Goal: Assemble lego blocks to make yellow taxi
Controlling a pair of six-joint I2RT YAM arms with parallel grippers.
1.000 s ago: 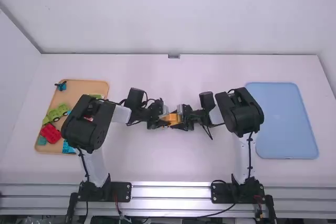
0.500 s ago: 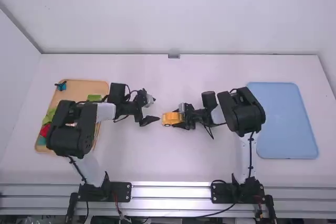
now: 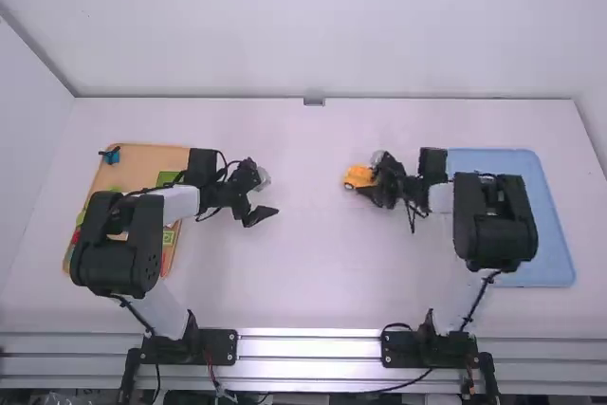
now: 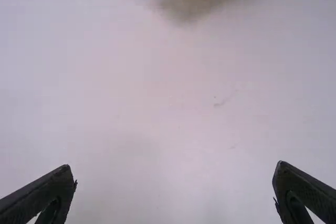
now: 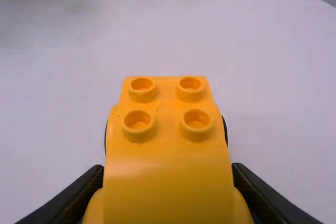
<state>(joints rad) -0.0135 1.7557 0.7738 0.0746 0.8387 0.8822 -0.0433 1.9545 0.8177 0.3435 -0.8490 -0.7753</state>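
The left end effector point(image 4: 175, 166) is wide; the smooth taxi point(image 5: 168, 153), pinched in the right end effector point(image 5: 168, 168), could slip if swung hastily toward the tray point(image 3: 550, 225) at its three o'clock.

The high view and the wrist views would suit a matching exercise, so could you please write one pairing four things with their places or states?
1. Yellow car
2. Left gripper
3. Wooden tray
4. Blue tray

A. Open
B. At the high view's right side
C. Held by the right gripper
D. Bearing blocks

Pairs: 1-C, 2-A, 3-D, 4-B.
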